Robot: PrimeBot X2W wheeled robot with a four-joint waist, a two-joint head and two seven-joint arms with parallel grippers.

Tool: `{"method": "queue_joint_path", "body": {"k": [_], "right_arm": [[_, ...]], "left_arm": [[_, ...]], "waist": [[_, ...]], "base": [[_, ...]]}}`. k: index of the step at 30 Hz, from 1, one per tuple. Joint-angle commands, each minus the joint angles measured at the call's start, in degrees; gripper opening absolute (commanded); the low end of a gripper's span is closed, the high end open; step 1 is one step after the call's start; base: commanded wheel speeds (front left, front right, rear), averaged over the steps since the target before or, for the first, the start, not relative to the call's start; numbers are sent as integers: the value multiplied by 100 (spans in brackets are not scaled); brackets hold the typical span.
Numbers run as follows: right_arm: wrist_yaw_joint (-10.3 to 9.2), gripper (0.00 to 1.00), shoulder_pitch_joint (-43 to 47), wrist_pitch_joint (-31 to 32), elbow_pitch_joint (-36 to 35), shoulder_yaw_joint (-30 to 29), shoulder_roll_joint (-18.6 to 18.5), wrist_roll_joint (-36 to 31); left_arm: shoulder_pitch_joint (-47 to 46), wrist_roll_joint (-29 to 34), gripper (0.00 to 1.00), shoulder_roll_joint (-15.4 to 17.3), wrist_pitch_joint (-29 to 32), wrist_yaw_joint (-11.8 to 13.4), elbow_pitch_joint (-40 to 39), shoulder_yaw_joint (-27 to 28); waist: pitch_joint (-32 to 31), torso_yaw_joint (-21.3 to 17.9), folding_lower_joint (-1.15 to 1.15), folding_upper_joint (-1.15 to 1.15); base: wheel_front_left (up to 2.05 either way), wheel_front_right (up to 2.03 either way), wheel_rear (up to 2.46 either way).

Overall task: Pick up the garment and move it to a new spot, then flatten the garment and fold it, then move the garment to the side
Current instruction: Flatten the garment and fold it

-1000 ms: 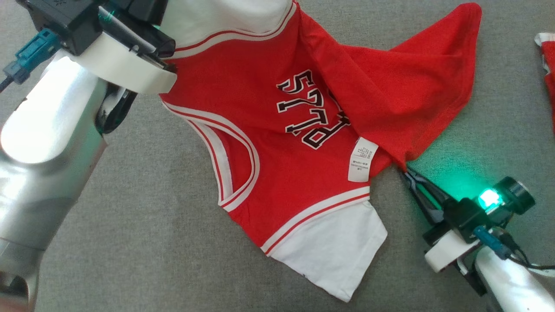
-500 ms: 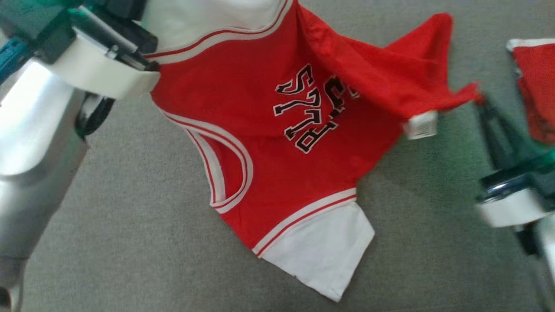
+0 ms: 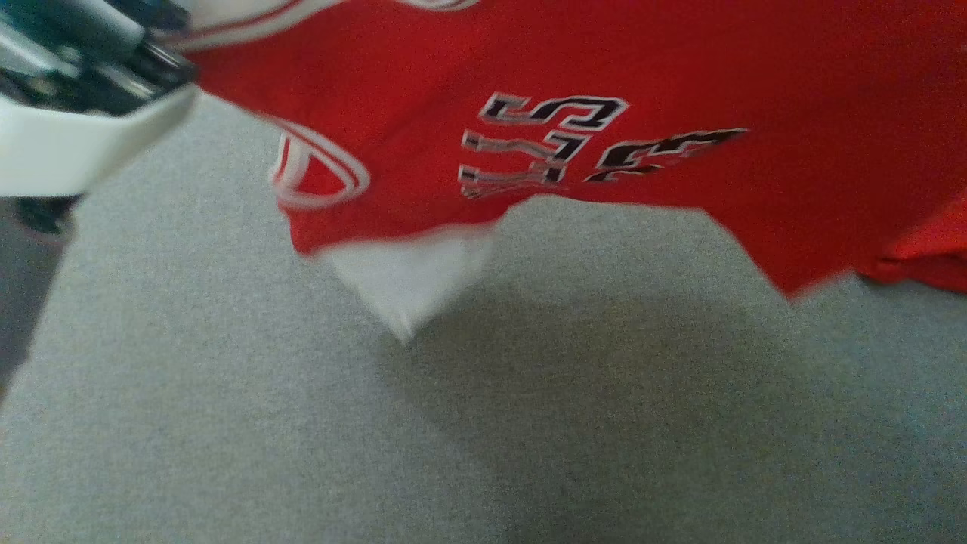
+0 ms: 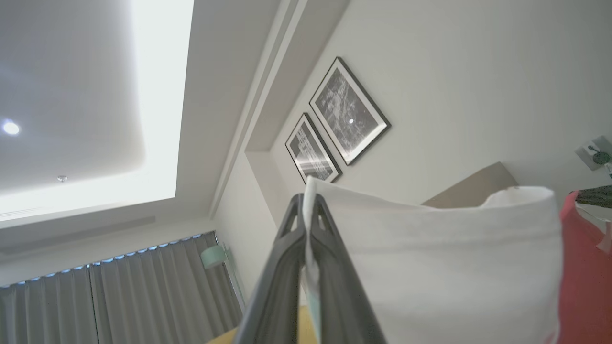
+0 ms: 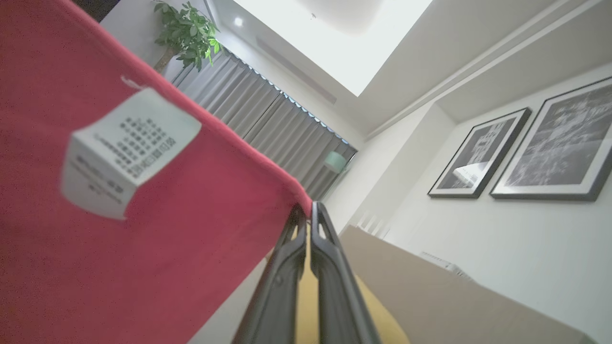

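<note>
The garment, a red jersey with white sleeves and black-and-white letters, hangs stretched across the top of the head view, lifted off the grey surface. Its white lower sleeve dangles in the air. My left gripper is at the upper left, shut on the garment's white sleeve, pinched at the fingertips. In the right wrist view my right gripper is shut on a corner of the red cloth, next to the white care label.
The grey fabric surface lies below with the garment's shadow on it. Another bit of red cloth shows at the right edge. Both wrist views look up at the walls, framed pictures and curtains, the right one also at a plant.
My right gripper has pulled the folded-over red corner out to the right. Both grippers have lifted the garment off the surface, spread between them. The head view has shifted too.
</note>
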Motion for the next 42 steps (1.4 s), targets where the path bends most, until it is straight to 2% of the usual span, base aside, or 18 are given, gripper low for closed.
{"method": "queue_joint_path", "body": {"k": [1,4,7,10,13,16,19,22,25,28,32,35,38,42], "right_arm": [[37,0,-206,80,-111,2,-397,111],[37,0,-607,227,12,260,-790,432],[37,0,-1211,349,274,841,-988,776],[37,0,-1949,476,613,1632,-988,1056],[37,0,-2788,500,1093,2315,-932,1140],[37,0,-3587,361,1671,2814,-683,1119],[37,0,-4369,59,2326,3095,-466,977],[37,0,-5034,-310,2876,3162,-267,771],[37,0,-5434,-480,3125,3196,-245,600],[37,0,-5792,-587,3331,3249,-250,431],[37,0,-5742,-612,3392,3445,-241,422],[37,0,-5388,-614,3396,3501,-213,470],[37,0,-4853,-614,3423,3442,-185,556],[37,0,-3791,-615,3393,3166,-152,802]], "left_arm": [[-401,-108,0,297,-5,10,-171,338],[-696,-391,0,440,92,10,-167,238],[-1114,-801,0,544,381,10,24,-107],[-1591,-1196,0,585,791,10,439,-647],[-2186,-1307,0,508,1000,10,1000,-1168],[-2810,-1096,0,345,834,10,1712,-1543],[-3484,-675,0,123,471,13,2502,-1664],[-4123,-259,0,-148,143,196,3143,-1574],[-4457,-86,0,-317,37,286,3334,-1443],[-4632,30,0,-467,1,238,3221,-1198],[-4018,-105,0,-491,-3,66,2637,-894],[-3199,-327,0,-346,-3,18,2162,-1018],[-2285,-522,0,-85,-4,13,1616,-1162],[-763,-491,0,105,-4,12,1051,-768]], "waist": [[-57,27,1,0],[-49,22,1,0],[105,-4,1,0],[439,11,1,0],[933,72,1,0],[1355,112,1,0],[1705,141,1,0],[1927,162,1,0],[2064,191,1,0],[2268,249,1,0],[2496,335,1,0],[2558,390,1,0],[2517,442,1,0],[2210,431,1,0]], "base": [[0,0,0],[0,0,0],[0,0,0],[0,0,0],[0,0,0],[0,0,0],[0,0,0],[0,0,0],[0,0,0],[0,0,0],[0,0,0],[0,0,0],[0,0,0],[0,0,0]]}}
